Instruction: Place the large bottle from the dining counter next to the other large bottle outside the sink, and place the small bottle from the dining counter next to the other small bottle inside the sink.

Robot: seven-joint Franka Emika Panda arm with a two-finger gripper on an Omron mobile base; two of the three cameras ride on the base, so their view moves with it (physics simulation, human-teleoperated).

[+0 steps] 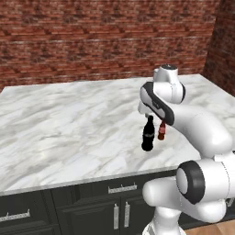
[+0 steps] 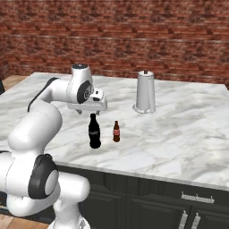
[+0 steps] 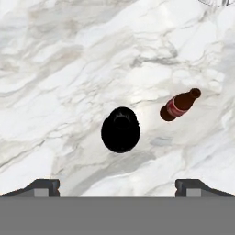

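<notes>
Marble dining counter (image 2: 188, 134) under a brick wall, carrying the large bottle (image 2: 94, 131) upright near its front edge with the small bottle (image 2: 116, 131) just beside it, gripper (image 2: 87, 110) hanging spread wide and empty straight above the tall one, apparently lined up to descend on its neck.

one large bottle (image 2: 94, 131), one small bottle (image 2: 116, 132), one paper towel holder, one dining counter (image 2: 179, 134)

Small bottle (image 2: 116, 131) beside large bottle (image 2: 94, 131)
</notes>
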